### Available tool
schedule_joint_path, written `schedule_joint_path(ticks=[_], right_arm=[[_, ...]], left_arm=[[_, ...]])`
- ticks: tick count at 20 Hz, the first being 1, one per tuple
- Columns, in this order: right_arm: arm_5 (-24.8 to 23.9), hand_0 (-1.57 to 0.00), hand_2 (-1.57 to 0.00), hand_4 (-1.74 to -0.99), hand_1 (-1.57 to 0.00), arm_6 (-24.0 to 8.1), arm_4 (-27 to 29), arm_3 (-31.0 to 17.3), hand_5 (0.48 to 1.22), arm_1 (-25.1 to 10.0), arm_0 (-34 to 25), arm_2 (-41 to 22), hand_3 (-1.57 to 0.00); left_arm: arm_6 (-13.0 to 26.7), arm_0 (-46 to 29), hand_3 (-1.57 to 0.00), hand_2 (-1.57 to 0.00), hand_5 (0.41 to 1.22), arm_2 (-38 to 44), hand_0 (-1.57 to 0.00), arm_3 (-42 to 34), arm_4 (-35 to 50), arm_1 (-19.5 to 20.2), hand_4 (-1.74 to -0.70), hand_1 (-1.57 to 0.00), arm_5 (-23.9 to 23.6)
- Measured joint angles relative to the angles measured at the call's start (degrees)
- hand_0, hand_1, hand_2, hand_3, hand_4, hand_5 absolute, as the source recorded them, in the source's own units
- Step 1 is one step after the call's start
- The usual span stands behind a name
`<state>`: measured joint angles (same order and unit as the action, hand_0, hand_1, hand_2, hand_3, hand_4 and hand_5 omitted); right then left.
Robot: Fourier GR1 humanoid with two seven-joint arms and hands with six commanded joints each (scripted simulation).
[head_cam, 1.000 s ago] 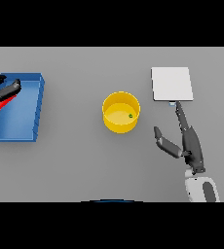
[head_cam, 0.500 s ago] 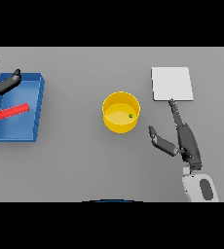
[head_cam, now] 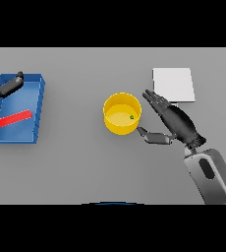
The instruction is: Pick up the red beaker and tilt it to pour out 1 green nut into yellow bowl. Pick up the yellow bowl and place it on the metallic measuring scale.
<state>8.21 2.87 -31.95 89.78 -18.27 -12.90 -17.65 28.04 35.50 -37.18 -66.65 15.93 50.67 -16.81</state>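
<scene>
Red beaker (head_cam: pixel 11 120) lies on its side inside the blue tray (head_cam: pixel 38 113) at the left edge of the frame, running diagonally across the tray floor. I see the left hand (head_cam: pixel 2 88) above the tray's upper left corner, fingers spread and released, holding nothing; I cannot tell whether it touches the tray rim. Moving right, the yellow bowl (head_cam: pixel 121 124) stands upright on the grey table (head_cam: pixel 85 167) near the centre of the frame, with one green nut (head_cam: pixel 131 117) resting inside, toward its right wall. Just right of the bowl I see the right hand (head_cam: pixel 176 124), fingers extended and relaxed, thumb reaching toward the bowl's lower right side, fingertips close to its rim, not closed on it. The metallic measuring scale (head_cam: pixel 173 84) sits flat at the upper right, beyond the hand.
</scene>
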Motion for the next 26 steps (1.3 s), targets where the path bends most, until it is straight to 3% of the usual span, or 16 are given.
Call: schedule_joint_path(ticks=[2, 6, 16, 23, 26], right_arm=[[2.86, 0.00, 0.00, -1.276, 0.00, 0.48, -3.51, -1.08, 0.666, -2.80, -3.64, -2.66, 0.00], [6.27, 0.00, 0.00, -1.273, 0.00, 2.07, -7.28, -5.23, 0.656, -3.00, -9.46, -7.30, 0.00], [12.79, 0.00, 0.00, -1.244, 0.00, 8.29, -10.12, -17.30, 0.685, -2.38, -20.16, -13.42, 0.00], [15.73, 0.00, 0.00, -1.295, 0.00, 8.87, -11.84, -24.45, 0.671, -0.84, -23.79, -16.45, 0.00], [16.97, 0.00, 0.00, -1.306, 0.00, 8.30, -12.44, -25.12, 0.681, -0.71, -24.67, -17.33, 0.00]], left_arm=[[-0.26, -0.39, 0.00, 0.00, 0.716, -0.03, 0.00, 0.16, -0.09, 0.02, -0.79, 0.00, -0.25], [-0.01, 0.84, 0.00, 0.00, 0.723, 0.08, 0.00, 0.18, 0.13, -0.05, -0.80, 0.00, 0.49], [-0.06, 0.50, 0.00, 0.00, 0.725, 0.09, 0.00, 0.13, 0.15, 0.44, -0.80, 0.00, 0.54], [-1.42, 0.57, 0.00, 0.00, 0.735, 0.26, 0.00, 0.27, 0.41, 0.73, -0.80, 0.00, 1.51], [-0.62, 0.12, 0.00, 0.00, 0.736, -0.17, 0.00, 0.16, 0.06, 0.58, -0.80, 0.00, 0.98]])
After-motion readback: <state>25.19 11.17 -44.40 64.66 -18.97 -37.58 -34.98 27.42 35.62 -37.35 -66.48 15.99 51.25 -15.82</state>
